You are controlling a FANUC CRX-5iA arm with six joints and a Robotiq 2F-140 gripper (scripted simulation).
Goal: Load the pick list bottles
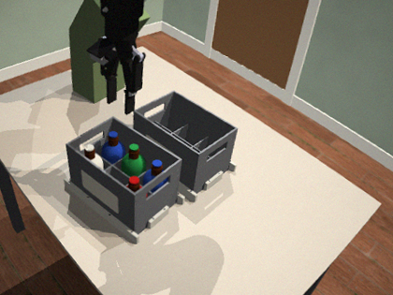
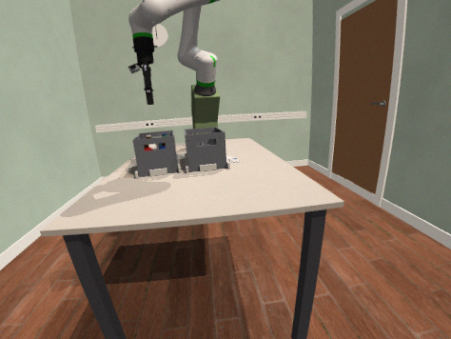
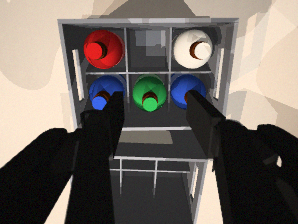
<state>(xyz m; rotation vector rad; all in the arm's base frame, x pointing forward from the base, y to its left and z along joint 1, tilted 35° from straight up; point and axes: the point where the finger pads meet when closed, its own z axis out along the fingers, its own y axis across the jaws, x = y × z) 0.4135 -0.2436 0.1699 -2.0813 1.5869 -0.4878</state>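
Pale green walls [image 1: 368, 58] [image 2: 266, 57], reddish wood floor [image 1: 362, 259] [image 2: 257, 286], cream table [image 1: 274, 199] [image 2: 247, 190]. Five bottles stand upright in the full crate [image 1: 151, 213] [image 2: 157, 164] [image 3: 148, 21], one per compartment. Wrist view, upper row: red bottle [image 1: 134, 181] [image 3: 111, 57] left, white bottle [image 1: 96, 159] [image 3: 190, 42] right, bottle-free compartment between. Lower row: one blue bottle [image 1: 151, 178] [image 3: 107, 87] below the red, green bottle [image 1: 133, 163] [image 3: 150, 90] mid, another blue bottle [image 1: 113, 152] [image 3: 185, 92] below the white. Second crate [image 1: 166, 148] [image 2: 205, 157] [image 3: 160, 159] just beside it, dividers inside, no bottles visible. Both crates sit level. Paper strip [image 2: 235, 160] on the table next to the second crate, too small to read. Gripper [image 1: 120, 106] [image 2: 150, 102] [image 3: 155, 105] hangs above the crates, fingers down, jaws partly spread, nothing pinched. White arm [image 2: 197, 57] reaches over from a green pedestal [image 1: 83, 54] [image 2: 205, 111] behind the crates in the exterior view. Brown door [image 1: 257, 33] [image 2: 363, 95] further out, shut.
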